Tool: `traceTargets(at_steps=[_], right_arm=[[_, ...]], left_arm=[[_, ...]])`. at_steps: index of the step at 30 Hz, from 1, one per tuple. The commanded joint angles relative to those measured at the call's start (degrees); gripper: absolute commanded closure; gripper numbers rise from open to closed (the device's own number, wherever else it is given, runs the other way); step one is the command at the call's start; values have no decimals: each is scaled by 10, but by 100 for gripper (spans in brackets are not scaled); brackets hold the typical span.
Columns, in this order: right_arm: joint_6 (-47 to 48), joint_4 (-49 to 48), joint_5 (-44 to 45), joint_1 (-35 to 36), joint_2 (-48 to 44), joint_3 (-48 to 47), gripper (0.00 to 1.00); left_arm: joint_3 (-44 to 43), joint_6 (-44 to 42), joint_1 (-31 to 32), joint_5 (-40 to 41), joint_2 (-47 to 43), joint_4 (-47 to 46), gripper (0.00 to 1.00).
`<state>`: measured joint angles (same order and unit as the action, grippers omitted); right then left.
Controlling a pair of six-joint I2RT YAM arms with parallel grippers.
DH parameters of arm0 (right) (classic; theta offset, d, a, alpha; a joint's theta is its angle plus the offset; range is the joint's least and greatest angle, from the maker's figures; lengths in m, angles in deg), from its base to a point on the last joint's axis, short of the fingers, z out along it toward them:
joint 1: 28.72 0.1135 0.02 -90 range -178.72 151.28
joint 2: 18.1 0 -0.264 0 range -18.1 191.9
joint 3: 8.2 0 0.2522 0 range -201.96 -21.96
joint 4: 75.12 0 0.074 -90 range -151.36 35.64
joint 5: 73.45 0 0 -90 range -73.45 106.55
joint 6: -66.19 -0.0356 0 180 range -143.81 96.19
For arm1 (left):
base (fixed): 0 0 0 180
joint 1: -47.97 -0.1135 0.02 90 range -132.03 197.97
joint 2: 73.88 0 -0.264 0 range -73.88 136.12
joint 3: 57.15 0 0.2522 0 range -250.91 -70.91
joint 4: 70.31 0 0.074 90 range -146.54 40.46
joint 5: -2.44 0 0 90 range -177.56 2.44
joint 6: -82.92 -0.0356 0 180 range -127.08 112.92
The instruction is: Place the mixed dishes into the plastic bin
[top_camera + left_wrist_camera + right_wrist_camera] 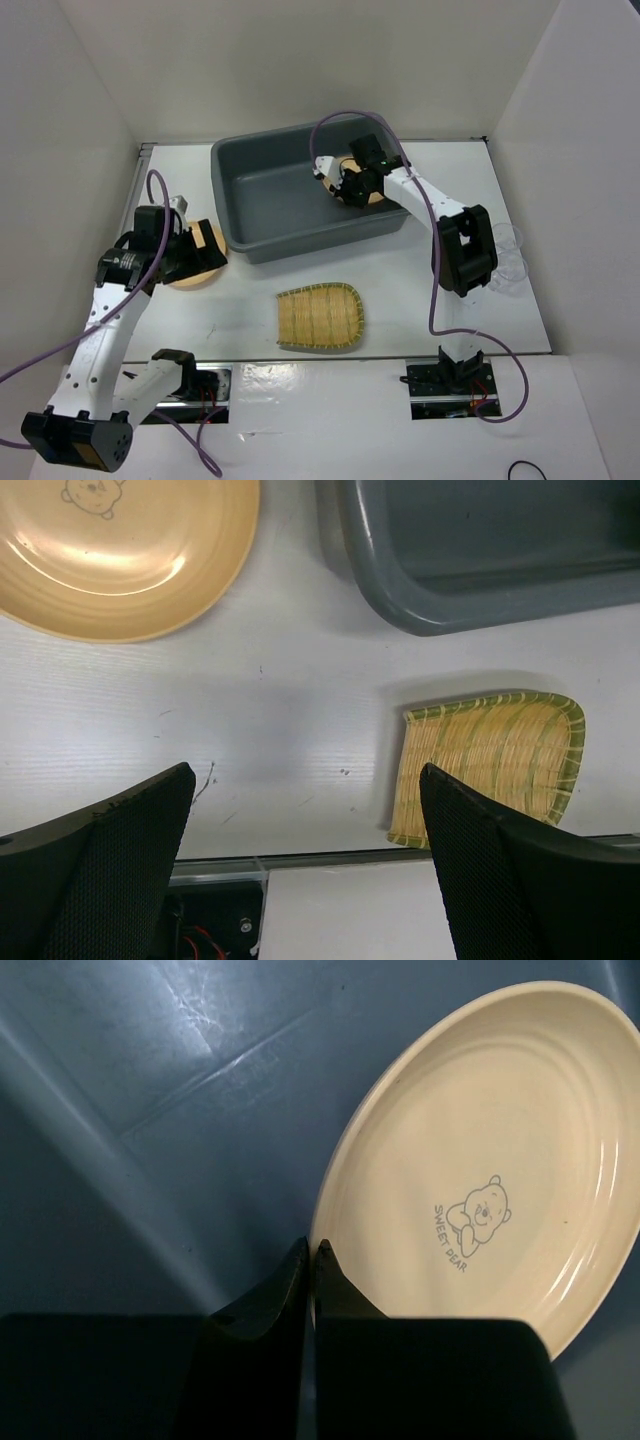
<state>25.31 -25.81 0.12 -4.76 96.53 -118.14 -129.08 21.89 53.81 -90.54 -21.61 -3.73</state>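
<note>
Here we are at the right fingers (290,1295): pressed together on the rim of a tan plate (490,1160), pinching it at its edge. The plate carries a little bear drawing and the words SWEET PEAR. It hangs tilted over the dark-grey floor of the plastic bin (150,1110); whether its far edge touches that floor we cannot tell. From above we see the right arm reaching in over the bin's right side, the plate inside, toward the right end.

Over to the left fingers (140,830): spread wide, nothing between them, only bare worktop (260,680) below. Just beyond them lies a second tan plate (120,550), flat on the worktop, outside the bin and near its left corner. From above, the left arm covers part of it. The bamboo tray (490,765) lies flat on the worktop in front of the bin, apart from it. At the worktop's right edge, behind the right arm, we catch the clear cups (508,252), outside the bin; how many, we cannot tell.
</note>
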Motion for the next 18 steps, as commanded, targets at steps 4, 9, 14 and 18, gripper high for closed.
traceTargets(at_steps=[4, 9, 14, 18], right_arm=[[10, -34, 14, 4, -12, 2, 86], [-9, -13, 14, 9, -45, -3, 44], [-53, -24, 34, 14, -127, 32, 27], [-120, -81, 117, 14, -263, 119, 19]], left_arm=[[-14, 36, -29, 45, 7, 23, 1], [-42, 44, -56, 67, 13, 17, 1], [-155, 57, -105, 115, 113, 53, 1], [-230, 120, -153, 152, 187, 84, 1]])
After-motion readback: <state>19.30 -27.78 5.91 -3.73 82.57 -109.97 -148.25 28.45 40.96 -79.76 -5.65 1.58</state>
